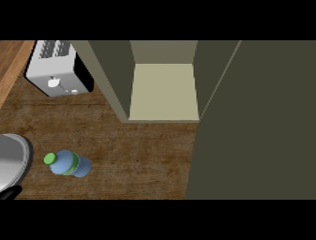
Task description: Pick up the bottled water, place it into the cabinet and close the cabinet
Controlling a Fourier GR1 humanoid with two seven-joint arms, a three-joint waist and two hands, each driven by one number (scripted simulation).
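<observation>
Item 1, bottled water (70, 164): a pale blue bottle with a green cap, standing on the brown surface (139, 150) at lower left, seen from nearly overhead so the cap leaned toward the left. Nothing held it; it stood free, apparently awaiting pickup.

Item 2, cabinet (164, 91): open, its pale shelf bare and exposed above and to the right of the bottle, well apart from it. The cabinet door (264, 122) stood swung out, filling the right of the view as a dark olive panel, presumably left so to admit the bottle before closing.

Item 3, left hand (9, 193): only a dark sliver showed in front of the grey metal container at the lower-left edge, just beside the bottle; whether the fingers were apart or together could not be told.

Item 4, right hand: absent from view.

Item 5, toaster (58, 68): white and black, at upper left, clear of the likely route.
</observation>
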